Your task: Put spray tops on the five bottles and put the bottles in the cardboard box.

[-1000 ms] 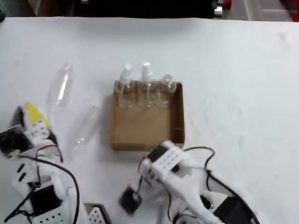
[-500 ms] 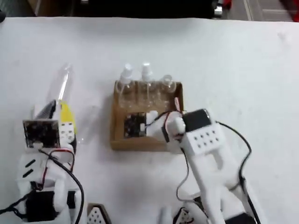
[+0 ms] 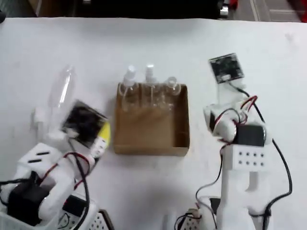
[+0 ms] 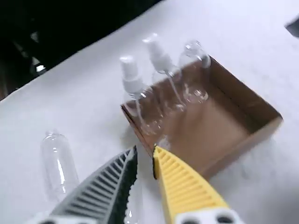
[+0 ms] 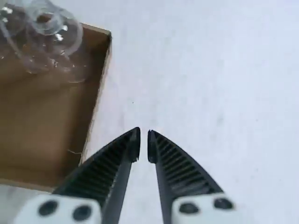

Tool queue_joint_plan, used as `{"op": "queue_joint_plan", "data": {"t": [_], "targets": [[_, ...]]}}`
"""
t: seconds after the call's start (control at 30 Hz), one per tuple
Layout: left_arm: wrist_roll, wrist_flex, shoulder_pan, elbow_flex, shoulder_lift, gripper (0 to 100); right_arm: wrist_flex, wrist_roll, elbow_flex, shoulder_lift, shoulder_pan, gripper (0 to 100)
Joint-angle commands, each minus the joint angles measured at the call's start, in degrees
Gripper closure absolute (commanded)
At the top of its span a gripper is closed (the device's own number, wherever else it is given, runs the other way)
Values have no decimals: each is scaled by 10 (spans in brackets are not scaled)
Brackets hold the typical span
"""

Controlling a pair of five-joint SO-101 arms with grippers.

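The cardboard box (image 3: pixel 151 141) sits mid-table. Three clear bottles stand along its far wall: two with white spray tops (image 3: pixel 129 76) (image 3: pixel 150 73) and one bare-necked bottle (image 3: pixel 171 87). They also appear in the left wrist view, spray tops (image 4: pixel 131 74) and bare bottle (image 4: pixel 194 60). Another topless bottle (image 3: pixel 62 86) (image 4: pixel 58 163) lies on the table left of the box. My left gripper (image 4: pixel 145 156) hovers shut and empty by the box's left side, its yellow finger (image 3: pixel 103 135) near the wall. My right gripper (image 5: pixel 143 140) is shut and empty over bare table right of the box (image 5: pixel 96 107).
A small white piece (image 3: pixel 39 115) lies on the table left of the left arm; I cannot tell what it is. The right arm (image 3: pixel 240 136) stands right of the box. White table stretches behind and to the right of the box.
The right arm swung from the box's front, across the box, to its right side. The left arm moved right toward the box's left wall, covering the second lying bottle.
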Motion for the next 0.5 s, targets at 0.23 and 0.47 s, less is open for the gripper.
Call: {"op": "queue_joint_plan", "data": {"t": [0.23,0.47], "targets": [[-18,6,147,-39,95,932,-117,-193,-25,247,102,974],[-22,-11,223,-32,100,930,-173,-213,-56,361,174,974]]}}
